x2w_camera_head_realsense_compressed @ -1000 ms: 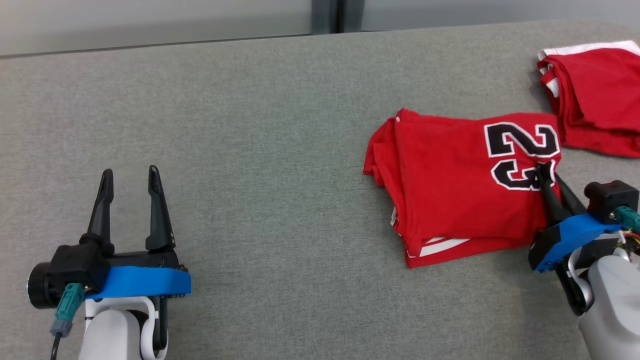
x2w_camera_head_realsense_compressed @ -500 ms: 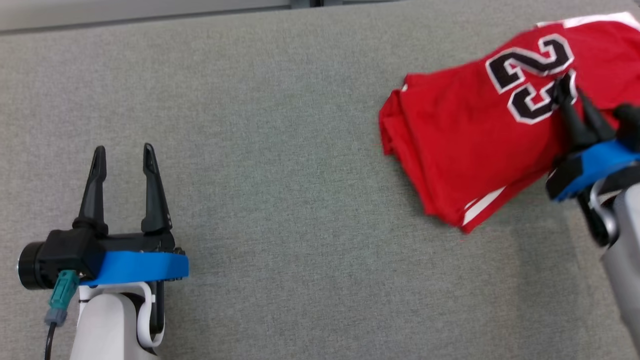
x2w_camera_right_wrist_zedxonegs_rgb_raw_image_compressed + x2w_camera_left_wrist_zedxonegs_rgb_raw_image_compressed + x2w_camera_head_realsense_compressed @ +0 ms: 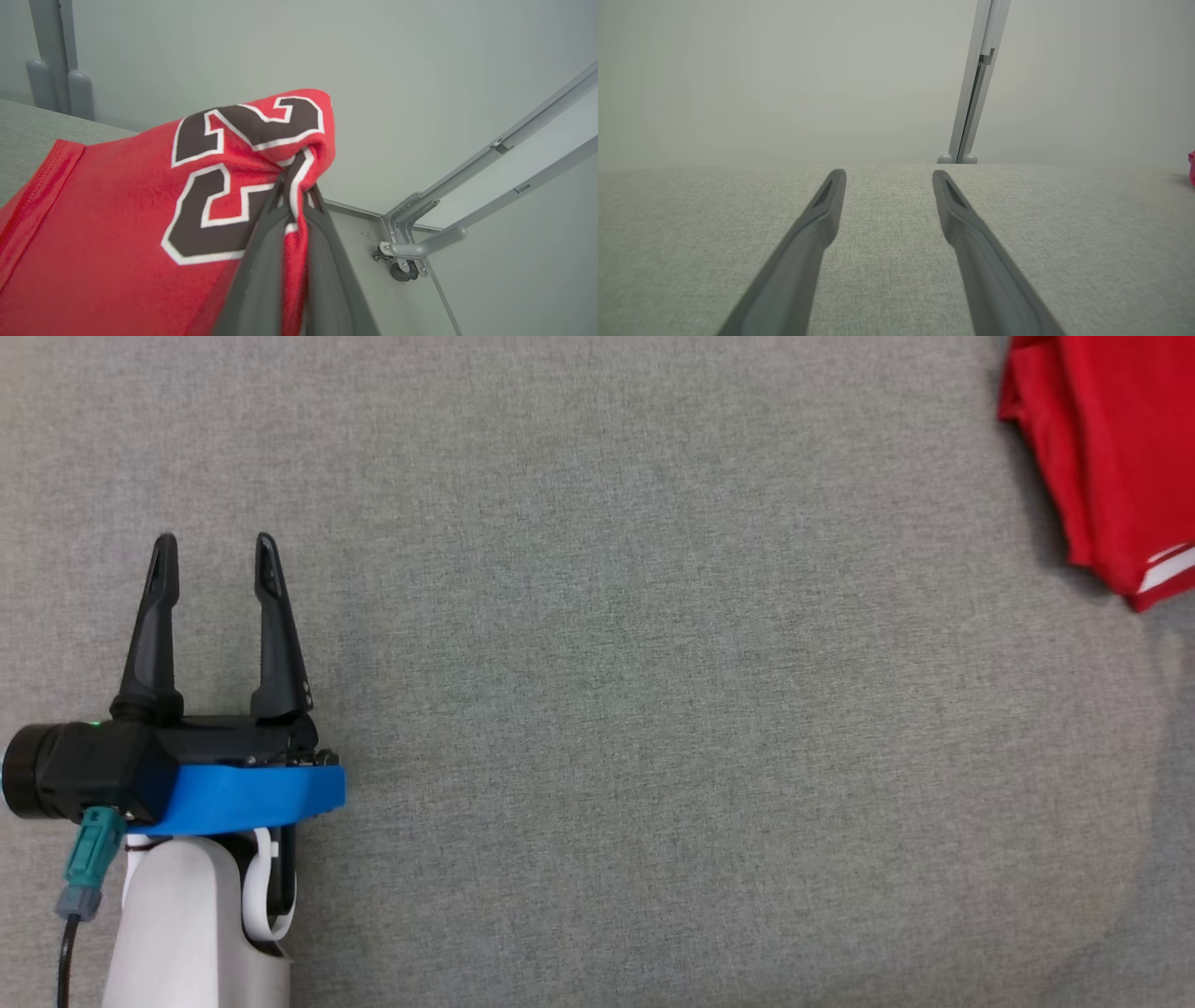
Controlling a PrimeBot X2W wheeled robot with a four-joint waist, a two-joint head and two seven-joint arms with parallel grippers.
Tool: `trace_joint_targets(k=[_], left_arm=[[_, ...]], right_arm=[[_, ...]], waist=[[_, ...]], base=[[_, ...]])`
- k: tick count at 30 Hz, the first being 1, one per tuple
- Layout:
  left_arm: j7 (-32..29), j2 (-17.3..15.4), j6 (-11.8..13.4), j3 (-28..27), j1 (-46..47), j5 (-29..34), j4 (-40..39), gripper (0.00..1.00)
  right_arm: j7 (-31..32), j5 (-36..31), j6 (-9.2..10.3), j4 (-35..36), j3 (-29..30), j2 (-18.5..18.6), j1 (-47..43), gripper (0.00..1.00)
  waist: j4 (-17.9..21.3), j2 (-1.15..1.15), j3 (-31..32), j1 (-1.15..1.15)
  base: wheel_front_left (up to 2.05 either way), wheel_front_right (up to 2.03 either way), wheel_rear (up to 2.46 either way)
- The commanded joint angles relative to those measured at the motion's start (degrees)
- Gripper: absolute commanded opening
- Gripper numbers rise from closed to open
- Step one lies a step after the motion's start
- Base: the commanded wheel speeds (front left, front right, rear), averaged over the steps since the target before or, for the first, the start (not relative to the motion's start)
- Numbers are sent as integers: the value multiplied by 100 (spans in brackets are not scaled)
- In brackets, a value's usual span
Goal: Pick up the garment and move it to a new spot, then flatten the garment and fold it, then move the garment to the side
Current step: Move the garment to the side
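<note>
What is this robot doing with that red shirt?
The robot's right tool is shut on a red jersey, pinching it at the printed number with that end lifted. The jersey looks already folded and sits at the far right of the grey table, so this seems to be the move to the side. The left tool is open over the table and holds nothing.
</note>
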State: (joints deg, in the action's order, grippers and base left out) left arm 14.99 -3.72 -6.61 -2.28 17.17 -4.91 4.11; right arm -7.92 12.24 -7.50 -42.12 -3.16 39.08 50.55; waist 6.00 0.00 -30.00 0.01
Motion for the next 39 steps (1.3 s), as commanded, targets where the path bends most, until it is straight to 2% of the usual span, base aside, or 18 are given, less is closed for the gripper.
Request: trace_joint_targets(k=[1, 4, 11, 12, 13, 14, 22, 27, 32, 39], left_arm=[[25, -36, -27, 13, 136, 39, -47, 100], [25, -54, -33, 7, 173, 46, -65, 100], [25, -66, -36, 46, 248, 44, -63, 100], [25, -67, -37, 48, 258, 42, -60, 100], [25, -71, -39, 48, 275, 40, -57, 100], [25, -71, -40, 41, 291, 36, -58, 100], [25, -64, -40, -9, 211, 24, 12, 100], [25, -51, -27, -65, 84, -3, 86, 100], [25, -28, 7, -161, -120, -58, 170, 100], [25, 15, 59, -229, -503, -107, 268, 100]], right_arm=[[31, -63, 1, -98, 58, 94, 85, 0], [64, -177, 1, -310, 229, 268, 209, 0], [50, -347, 1, -856, 507, 186, 429, 0], [11, -396, 1, -882, 482, 188, 453, 3], [-44, -433, 1, -918, 481, 156, 490, 60], [-87, -461, 1, -959, 503, 124, 513, 100], [-294, -864, 1, -1209, 668, -126, 668, 100], [-500, -1028, 1, -1091, 740, -372, 559, 100], [-687, -1085, 1, -630, 734, -845, 260, 100], [-728, -938, 1, 412, 614, -1628, -473, 100]], waist=[[-21, 0, -62, -1], [-2, 0, -129, -1], [-8, 0, -232, -1], [-16, 0, -253, -1], [-21, 0, -267, -1], [-26, 0, -279, -1], [-32, 0, -190, -1], [-51, 0, 89, -1], [-80, 0, 499, -1], [-161, 0, 1111, -1]], base=[[0, 0, 0], [0, 0, 0], [0, 0, 0], [0, 0, 0], [0, 0, 0], [0, 0, 0], [0, 0, 0], [0, 0, 0], [0, 0, 0], [0, 0, 0]])
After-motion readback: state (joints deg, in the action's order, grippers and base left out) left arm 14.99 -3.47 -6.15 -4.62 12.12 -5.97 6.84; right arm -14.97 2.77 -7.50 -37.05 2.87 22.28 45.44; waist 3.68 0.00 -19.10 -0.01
